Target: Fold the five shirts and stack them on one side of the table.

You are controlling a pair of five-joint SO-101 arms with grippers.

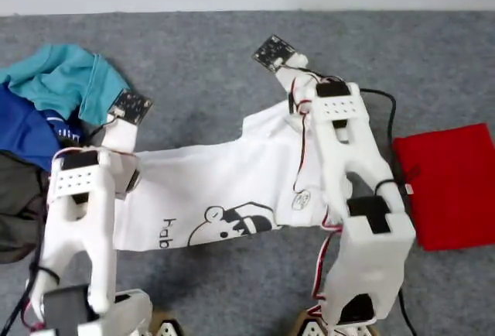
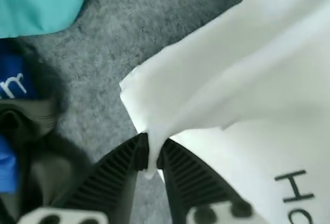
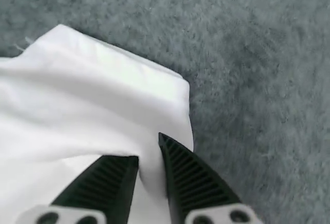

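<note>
A white shirt [image 1: 224,189] with a black cartoon print lies stretched across the grey table between my two arms. My left gripper [image 2: 150,157] is shut on the white shirt [image 2: 247,79], pinching a fold of its edge, at the shirt's left end [image 1: 128,173]. My right gripper [image 3: 149,164] is shut on the white shirt [image 3: 93,115] near a folded corner, at the shirt's back right part [image 1: 298,104]. A folded red shirt [image 1: 448,185] rests flat at the table's right side.
A heap of unfolded shirts sits at the left: teal [image 1: 66,80], blue [image 1: 23,131] and dark grey [image 1: 15,212]. The teal shirt [image 2: 36,2] and blue shirt [image 2: 13,87] lie close to my left gripper. Bare grey carpet-like table [image 1: 193,49] stretches behind the white shirt.
</note>
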